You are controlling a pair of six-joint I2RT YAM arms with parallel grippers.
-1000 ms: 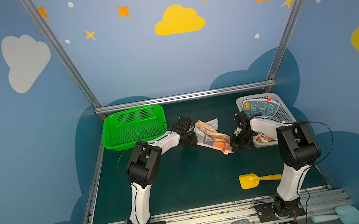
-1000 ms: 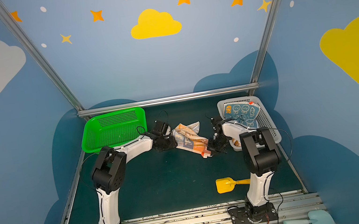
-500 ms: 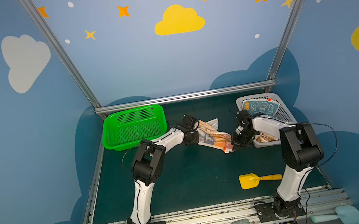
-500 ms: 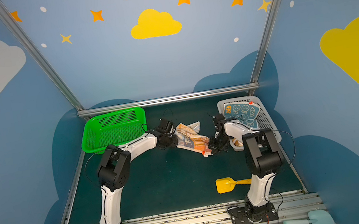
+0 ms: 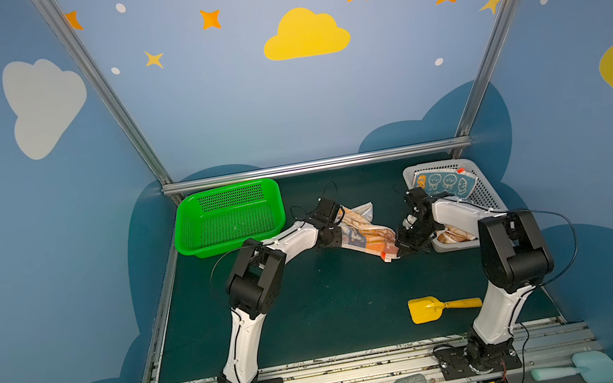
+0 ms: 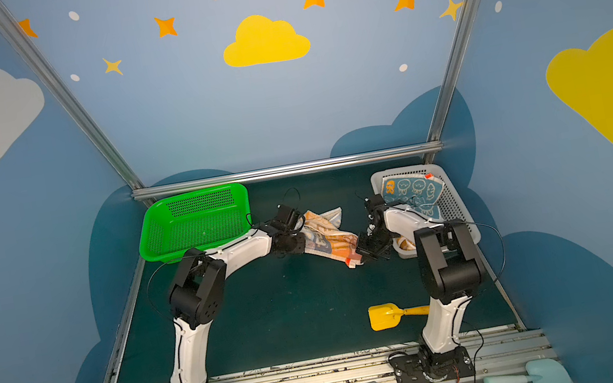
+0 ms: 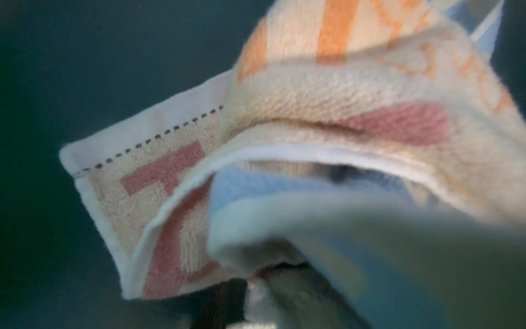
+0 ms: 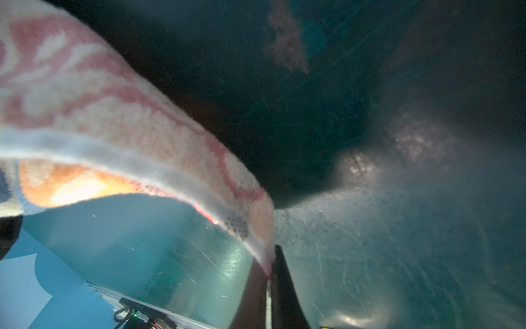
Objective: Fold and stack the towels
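Our right tool is pinching a corner of the towel. The towel is hiding our left tool, so we cannot tell its grip.

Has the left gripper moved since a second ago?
Yes: the left gripper, on the towel, has edged rightward, away from the green basket.

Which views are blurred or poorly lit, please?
Left wrist view: cream terry towel with orange and pink print sharp at its stitched corner, nearest fold blurred. Right wrist view: dim, glare on the dark green mat. Both top views: evenly lit, sharp.
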